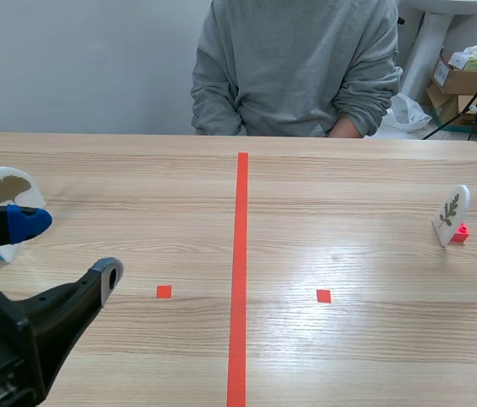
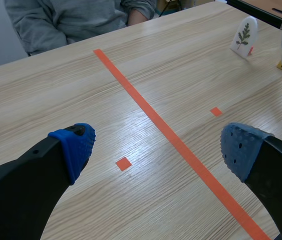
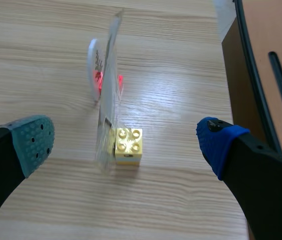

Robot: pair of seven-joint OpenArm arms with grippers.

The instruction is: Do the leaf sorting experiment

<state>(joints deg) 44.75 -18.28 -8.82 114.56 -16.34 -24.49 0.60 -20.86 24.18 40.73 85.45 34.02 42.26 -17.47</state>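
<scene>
Yellow-brick card [image 3: 122,146] partly hides red-brick card [image 3: 94,61] beyond.

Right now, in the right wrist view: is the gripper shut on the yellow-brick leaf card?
No, the right gripper stands open, both pads clear of the leaf card and its yellow brick.

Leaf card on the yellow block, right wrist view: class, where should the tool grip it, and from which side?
Probably the upright card above its yellow block, pads on its two flat faces. It stands edge-on ahead of the open right tool, so come straight in.
</scene>
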